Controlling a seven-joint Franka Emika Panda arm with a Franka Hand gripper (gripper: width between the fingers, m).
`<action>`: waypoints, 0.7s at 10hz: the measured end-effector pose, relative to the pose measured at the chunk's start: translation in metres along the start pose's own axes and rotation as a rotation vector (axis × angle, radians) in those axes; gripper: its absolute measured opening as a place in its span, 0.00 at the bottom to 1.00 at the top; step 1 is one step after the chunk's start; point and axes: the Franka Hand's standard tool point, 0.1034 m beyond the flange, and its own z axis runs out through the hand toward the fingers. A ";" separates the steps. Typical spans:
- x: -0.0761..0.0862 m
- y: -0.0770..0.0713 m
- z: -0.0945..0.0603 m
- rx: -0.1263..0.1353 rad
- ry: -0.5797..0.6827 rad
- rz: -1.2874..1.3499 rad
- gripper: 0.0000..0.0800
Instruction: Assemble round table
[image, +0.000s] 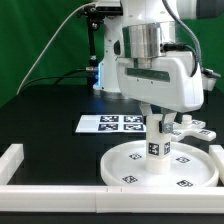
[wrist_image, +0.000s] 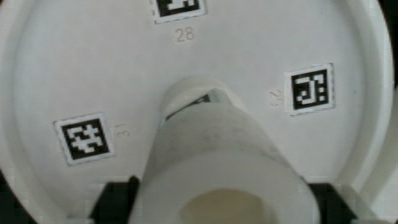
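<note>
On the black table, jaws clamp the leg upright on the disc, foot just beside.

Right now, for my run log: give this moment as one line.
claw: shut on leg | leg: upright at disc centre | foot: ungrasped, beside disc

Exterior view facing arm, wrist view close down leg, disc shared

Faint number 28 on the large round disc.
</note>
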 end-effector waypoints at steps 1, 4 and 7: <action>0.000 0.000 0.000 -0.005 0.004 -0.112 0.51; 0.001 0.001 -0.002 -0.009 -0.029 -0.632 0.80; 0.000 0.003 -0.001 -0.012 -0.031 -0.843 0.81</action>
